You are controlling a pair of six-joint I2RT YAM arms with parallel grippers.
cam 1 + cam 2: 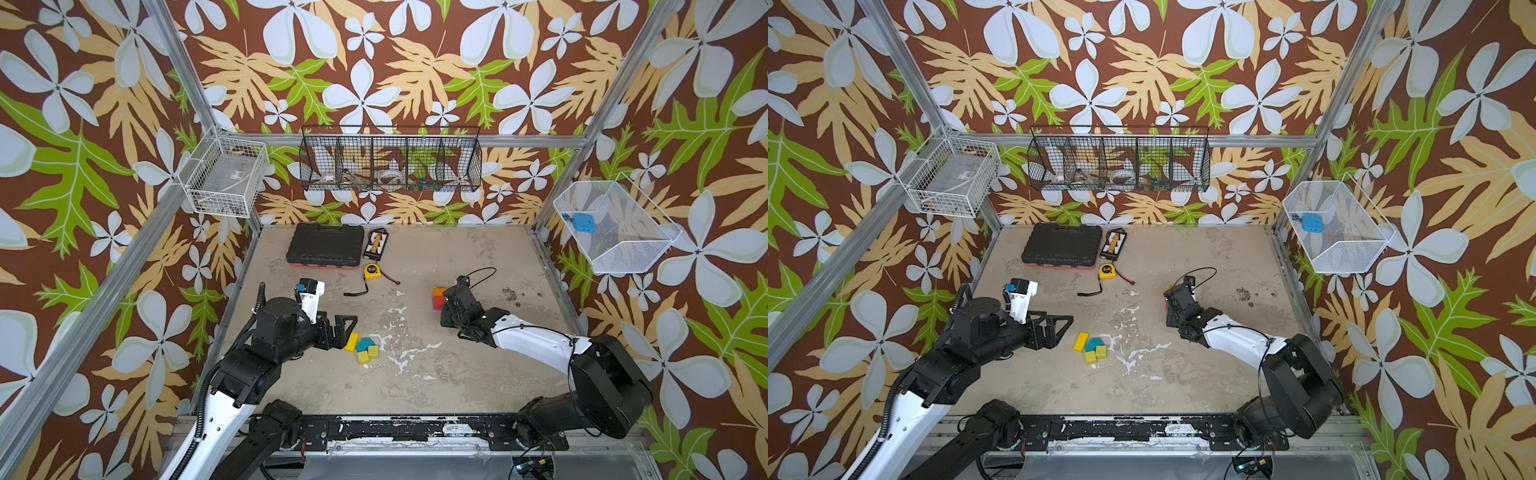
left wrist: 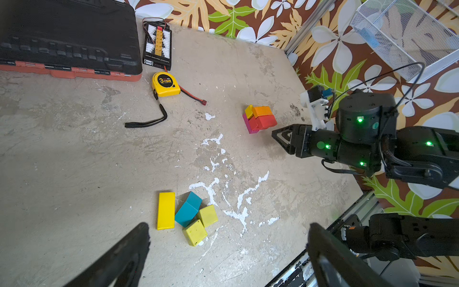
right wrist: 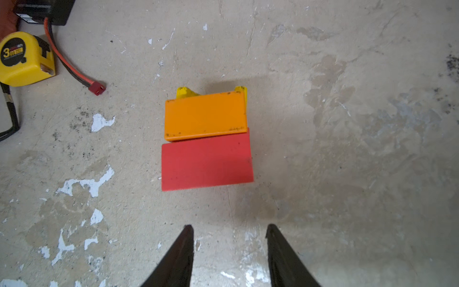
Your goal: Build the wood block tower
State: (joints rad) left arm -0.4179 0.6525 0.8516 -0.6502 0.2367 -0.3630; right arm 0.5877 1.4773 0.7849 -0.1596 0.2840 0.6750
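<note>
Since four loose wood blocks (image 1: 362, 350) lie off the tower (image 1: 437, 297), the next pickup looks to fall to the nearer arm. In a top view the left claw (image 1: 351, 332) hangs spread wide and empty just beside the yellow brick (image 1: 351, 342), well apart from the tower across the surface (image 1: 436, 382). In the left wrist view that brick's long axis points away from the claw, so the jaws would straddle its narrow width; the teal block (image 2: 188, 208) and two lime cubes (image 2: 208, 215) crowd its right side. In the right wrist view the right claw (image 3: 229, 226) stands partly open, holding nothing, with the tower's red brick (image 3: 207, 165) straight ahead.

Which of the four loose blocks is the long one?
The bright yellow flat wooden brick; the teal house-shaped block and two lime cubes beside it are stubbier.
</note>
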